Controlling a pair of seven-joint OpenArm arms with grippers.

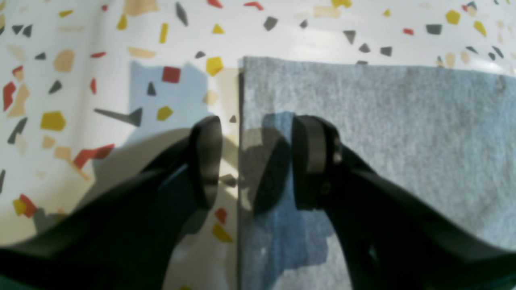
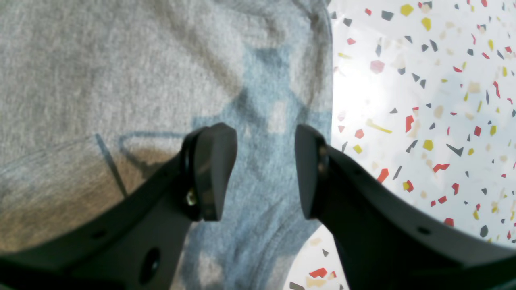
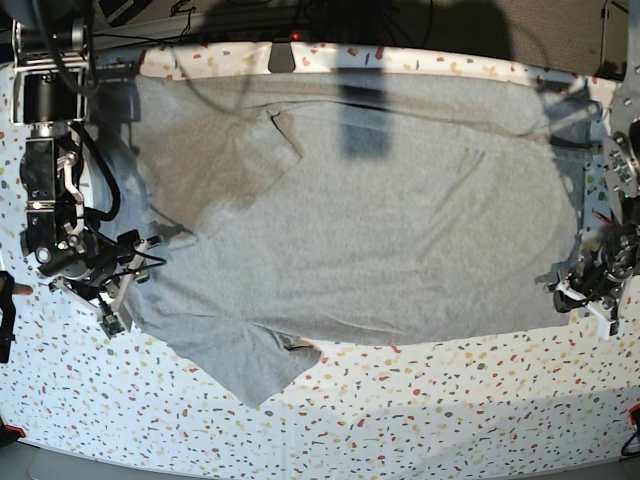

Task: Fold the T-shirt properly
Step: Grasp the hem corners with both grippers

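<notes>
Black fingers of the left gripper fill the foreground of the left wrist view, jaws parted with nothing between them, straddling a straight edge of the shirt: one finger hangs over the bare table, the other over grey cloth. Whether the tips touch the surface is hard to tell from this angle. Near that edge the cloth lies flat, and one square corner shows toward the far side of the frame. Over on the right wrist view, the right gripper also stands open and empty, both fingers above wrinkled grey fabric, with the shirt's curved edge just beside one finger and speckled tabletop beyond it. From the base view the shirt is spread wide across the table, plain side up, covering most of the far half. One sleeve points toward the near edge, and another flap is folded over the body near the far side. Each arm sits at an opposite end of the shirt, the right gripper at that view's left edge, the left gripper at its right edge.
</notes>
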